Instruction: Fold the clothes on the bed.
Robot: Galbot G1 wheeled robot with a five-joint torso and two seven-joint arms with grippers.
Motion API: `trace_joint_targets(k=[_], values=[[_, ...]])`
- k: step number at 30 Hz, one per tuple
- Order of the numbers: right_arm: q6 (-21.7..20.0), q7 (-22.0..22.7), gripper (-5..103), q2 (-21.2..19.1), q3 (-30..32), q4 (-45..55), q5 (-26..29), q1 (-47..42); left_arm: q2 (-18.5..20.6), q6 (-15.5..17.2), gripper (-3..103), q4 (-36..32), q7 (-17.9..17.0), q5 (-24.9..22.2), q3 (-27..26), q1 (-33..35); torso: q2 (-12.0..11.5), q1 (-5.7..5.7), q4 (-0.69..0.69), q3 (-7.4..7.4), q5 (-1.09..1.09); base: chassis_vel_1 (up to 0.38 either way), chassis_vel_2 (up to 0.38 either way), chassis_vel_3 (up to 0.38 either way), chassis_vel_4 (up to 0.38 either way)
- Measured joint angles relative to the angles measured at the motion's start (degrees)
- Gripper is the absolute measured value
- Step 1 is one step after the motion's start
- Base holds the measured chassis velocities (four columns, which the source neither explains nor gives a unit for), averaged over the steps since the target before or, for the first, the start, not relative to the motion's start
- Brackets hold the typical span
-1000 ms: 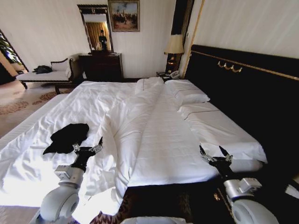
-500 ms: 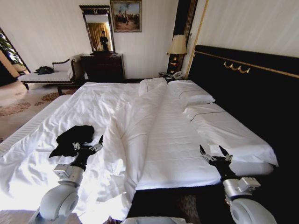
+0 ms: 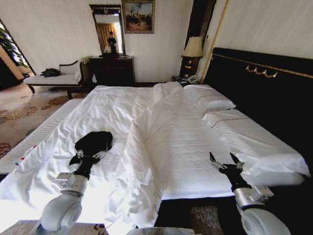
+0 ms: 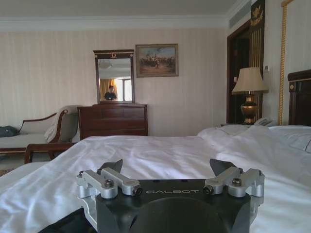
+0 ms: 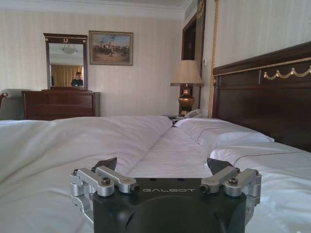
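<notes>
The clothes (image 3: 94, 142), a crumpled black T-shirt, lie on the left half of the bed (image 3: 186, 142), on the white sheet near the foot. My left gripper (image 3: 91, 154) hovers open just at the shirt's near edge, with nothing between its fingers. In the left wrist view the left gripper (image 4: 167, 167) stands open above the bedding, and a bit of the black shirt (image 4: 63, 225) shows beside its base. My right gripper (image 3: 221, 157) hangs open over the bed's right side near the pillows, far from the shirt. The right wrist view shows the right gripper (image 5: 163, 162) open over white bedding.
A rumpled duvet ridge (image 3: 146, 132) runs down the bed's middle. Pillows (image 3: 210, 100) lie by the dark headboard (image 3: 264, 93). Against the far wall stand a chaise (image 3: 54, 78), a dresser (image 3: 115, 68) and a lamp (image 3: 193, 49). Patterned carpet (image 3: 19, 112) lies to the bed's left.
The whole head view has shifted, so the camera has moved; the shirt now sits directly before the left gripper. Both arms keep the same pose, fingers open.
</notes>
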Motion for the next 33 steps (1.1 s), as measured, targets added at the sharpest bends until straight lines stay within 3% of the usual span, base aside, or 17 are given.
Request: trace_joint_targets(k=[33], values=[[-0.62,-0.10,100,0.00,0.01,1.76,1.36,-1.25,-0.61,-0.14,100,1.24,0.00,0.21,0.47,0.31,0.00,0.01,0.00,0.00,-0.01,0.114,0.175,-0.115,-0.186]])
